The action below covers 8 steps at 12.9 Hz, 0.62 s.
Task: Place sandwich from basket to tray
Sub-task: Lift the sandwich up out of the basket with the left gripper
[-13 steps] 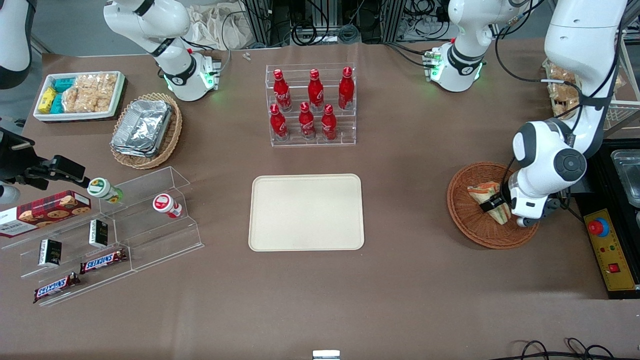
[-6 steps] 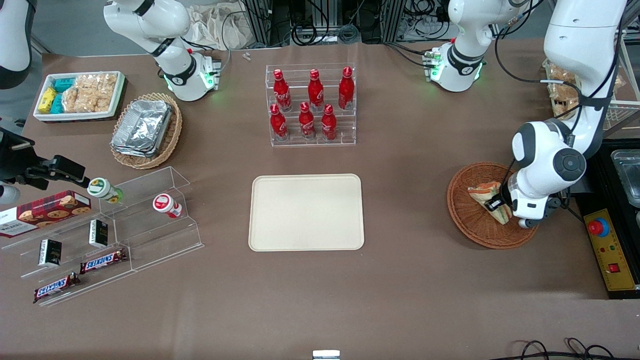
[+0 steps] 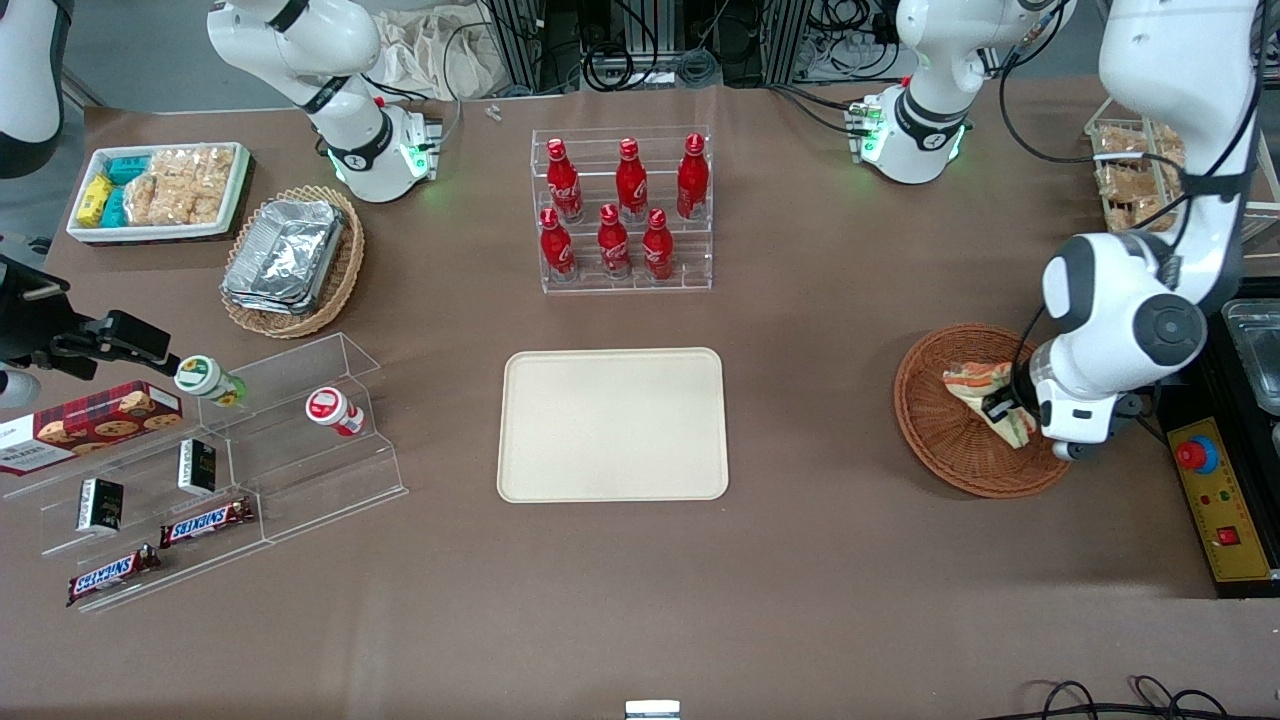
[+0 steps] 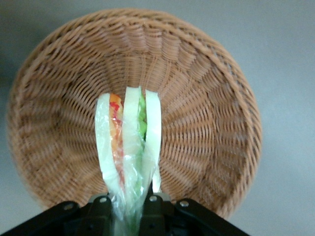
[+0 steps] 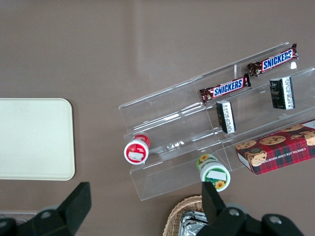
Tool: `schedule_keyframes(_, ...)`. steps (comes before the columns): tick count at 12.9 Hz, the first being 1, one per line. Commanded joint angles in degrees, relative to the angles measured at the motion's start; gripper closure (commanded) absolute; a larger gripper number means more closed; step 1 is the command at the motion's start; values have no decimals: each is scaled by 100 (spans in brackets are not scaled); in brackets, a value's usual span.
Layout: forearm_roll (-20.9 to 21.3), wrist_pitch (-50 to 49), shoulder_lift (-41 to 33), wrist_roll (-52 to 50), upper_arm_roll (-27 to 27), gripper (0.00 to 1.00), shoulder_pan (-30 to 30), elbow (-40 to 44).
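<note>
End effector [image 4: 129, 209] clamping sandwich [image 3: 988, 398], lifted higher over basket [image 3: 940, 440]

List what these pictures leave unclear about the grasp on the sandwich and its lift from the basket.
- Gripper fingertips: the left wrist view shows them shut on the sandwich, but the picture's edge cuts off the grasped end.
- The same contact in the front view: only partly hidden by the arm's white wrist over the basket.
- Clearance: neither view settles whether the sandwich touches the basket floor.
- Tray: out of the left wrist view.
</note>
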Motion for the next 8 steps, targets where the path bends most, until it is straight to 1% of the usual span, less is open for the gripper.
schedule_keyframes(1, 15, -1829, -139, -141, -290, 91, -41, 1323)
schedule_keyframes(3, -28, -2624, -121, -141, -379, 90, -41, 2107)
schedule_keyframes(4, -37, -2740, -95, -133, -440, 90, -67, 2310)
schedule_keyframes(6, -46, -2828, -86, -80, -616, 90, -181, 2339)
schedule_keyframes(8, 6, -2820, 36, -211, -932, 90, -540, 2391)
